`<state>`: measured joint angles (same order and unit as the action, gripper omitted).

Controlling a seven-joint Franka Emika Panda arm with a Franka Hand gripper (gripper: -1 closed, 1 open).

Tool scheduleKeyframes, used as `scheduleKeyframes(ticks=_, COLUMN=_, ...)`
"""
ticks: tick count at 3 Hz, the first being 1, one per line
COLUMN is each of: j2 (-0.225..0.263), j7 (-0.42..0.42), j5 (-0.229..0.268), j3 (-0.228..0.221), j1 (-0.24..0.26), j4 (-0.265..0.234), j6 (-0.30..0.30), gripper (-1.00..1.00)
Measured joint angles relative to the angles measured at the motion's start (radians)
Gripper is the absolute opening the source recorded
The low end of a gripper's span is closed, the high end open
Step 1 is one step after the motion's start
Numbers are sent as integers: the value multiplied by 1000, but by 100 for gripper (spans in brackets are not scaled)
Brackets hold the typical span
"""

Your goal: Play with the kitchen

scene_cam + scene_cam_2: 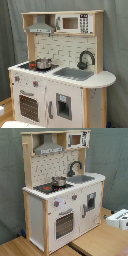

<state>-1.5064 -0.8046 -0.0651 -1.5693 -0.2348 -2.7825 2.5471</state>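
The kitchen point(60, 70) is a tall white and light-wood toy standing upright in both exterior views. It has a grey hood point(40, 25), a small microwave point(74, 23), a black faucet point(86, 59) over a grey sink point(74, 73), and a metal pot point(43, 63) on the stovetop. The windowed oven door point(64, 223) is closed below two knobs point(56, 204). A white part of my gripper point(119, 219) shows at the second exterior view's right edge, low, apart from the kitchen point(62, 193). The gripper shows in part at the first exterior view's bottom-left edge.
A grey curtain point(10, 178) hangs behind the kitchen. The toy stands on a light wooden surface point(92, 244) with a seam running across it. A closed cupboard door with a dark dispenser panel point(90, 202) sits beside the oven.
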Motion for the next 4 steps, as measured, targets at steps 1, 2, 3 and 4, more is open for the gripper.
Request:
scheduleKeyframes(ticks=1, j2=1, j7=3, j5=1, j3=23, j1=67, j4=46, j6=58, gripper=100)
scheduleKeyframes(ticks=2, j2=1, j7=-10, j5=2, j3=35, j1=154, j4=79, j6=118, gripper=100)
scheduleKeyframes(ticks=3, j2=1, j7=-32, j5=8, j3=54, j1=244, j4=118, j6=173, gripper=100)
scheduleKeyframes(ticks=4, j2=1, j7=-60, j5=12, j3=77, j1=335, j4=163, j6=219, gripper=100)
